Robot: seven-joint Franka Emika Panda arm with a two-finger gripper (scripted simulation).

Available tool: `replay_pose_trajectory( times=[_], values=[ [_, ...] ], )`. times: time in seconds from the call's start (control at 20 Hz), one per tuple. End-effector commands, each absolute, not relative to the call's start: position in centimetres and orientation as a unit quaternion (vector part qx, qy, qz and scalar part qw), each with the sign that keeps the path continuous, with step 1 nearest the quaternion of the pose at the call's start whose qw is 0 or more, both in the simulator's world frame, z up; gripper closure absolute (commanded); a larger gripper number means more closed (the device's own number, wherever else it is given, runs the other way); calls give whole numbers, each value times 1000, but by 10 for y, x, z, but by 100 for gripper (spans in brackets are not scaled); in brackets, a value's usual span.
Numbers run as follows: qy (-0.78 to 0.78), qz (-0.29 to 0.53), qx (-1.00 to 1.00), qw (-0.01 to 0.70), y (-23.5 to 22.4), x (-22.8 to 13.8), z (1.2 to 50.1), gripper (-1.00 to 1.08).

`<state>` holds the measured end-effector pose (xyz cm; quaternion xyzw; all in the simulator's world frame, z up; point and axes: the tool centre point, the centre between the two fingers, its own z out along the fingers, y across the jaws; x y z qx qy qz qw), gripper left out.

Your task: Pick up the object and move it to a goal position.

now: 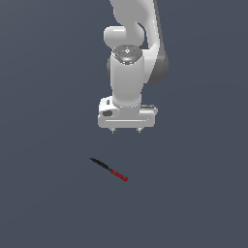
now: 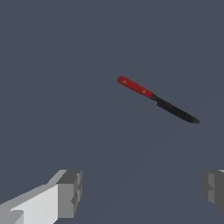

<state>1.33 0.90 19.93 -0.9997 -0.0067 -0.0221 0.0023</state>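
Note:
The object [image 1: 108, 169] is a thin small stick-like tool, half black and half red, lying flat on the dark grey floor. Its black end points to the exterior view's left and its red end to the right. It also shows in the wrist view [image 2: 157, 100], apart from the fingers. My white gripper [image 1: 126, 131] hangs above the tool and a little to the exterior view's right of it. It is open and empty, with its two grey fingertips [image 2: 70, 192] spread wide in the wrist view.
The floor [image 1: 48, 193] is a plain dark grey surface. The white arm [image 1: 130, 58] rises behind the gripper to the frame's edge.

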Motion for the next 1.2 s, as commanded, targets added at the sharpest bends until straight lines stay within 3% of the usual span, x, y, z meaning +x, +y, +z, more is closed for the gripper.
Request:
replay_pose_trajectory(
  times=[0.0,1.15],
  values=[
    [-7,-22,-1000,2,9,13,199,-92],
    [-56,-16,-998,4,9,19,192,-92]
  ],
)
